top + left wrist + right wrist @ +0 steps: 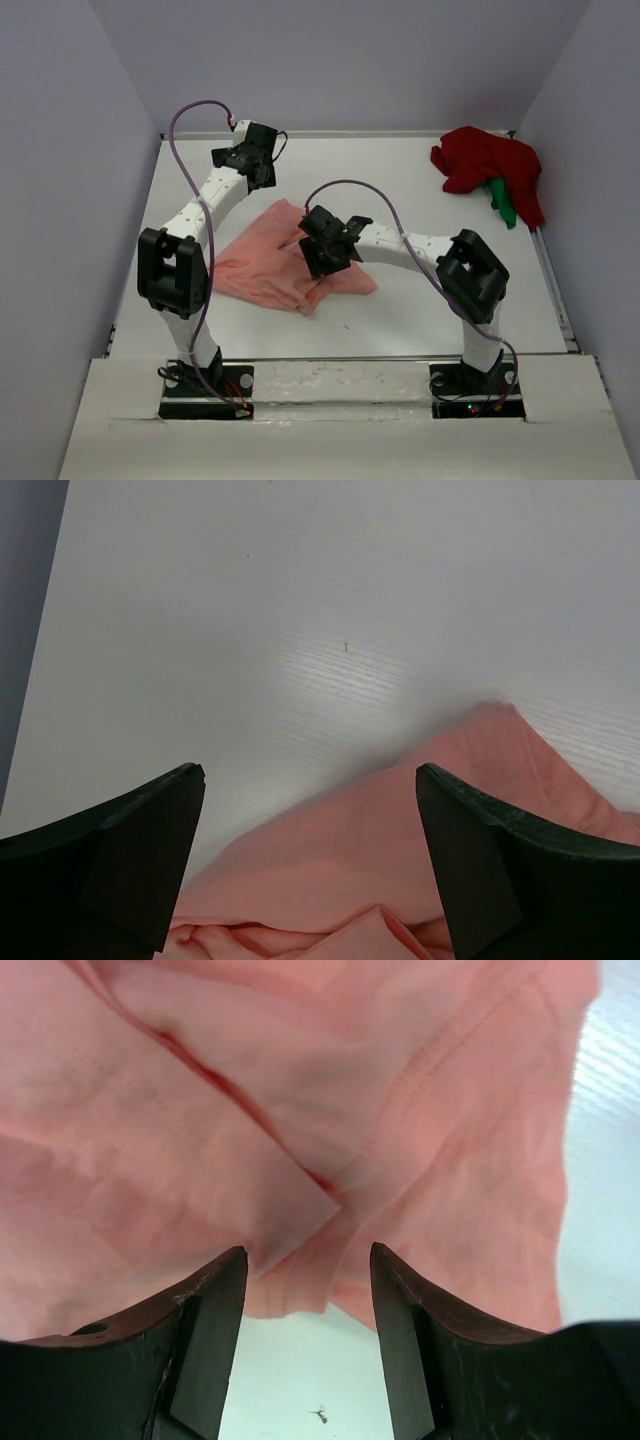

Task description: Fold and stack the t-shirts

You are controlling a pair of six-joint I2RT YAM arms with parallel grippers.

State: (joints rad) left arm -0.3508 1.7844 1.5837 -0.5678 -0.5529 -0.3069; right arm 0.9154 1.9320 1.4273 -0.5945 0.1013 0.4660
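Salmon-pink t-shirt (262,262) lies crumpled on the table (400,190).
Left gripper (308,775) jaws wide; right gripper (307,1258) narrower, both holding nothing.

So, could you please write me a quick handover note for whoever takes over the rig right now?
Left gripper: open, empty, over bare table by the far corner of the salmon-pink t-shirt.
Right gripper: open, empty, over that shirt's edge.
Dark red t-shirt and green t-shirt: crumpled together, far right corner.
Done: nothing folded or stacked.
Left: fold all three, stack.
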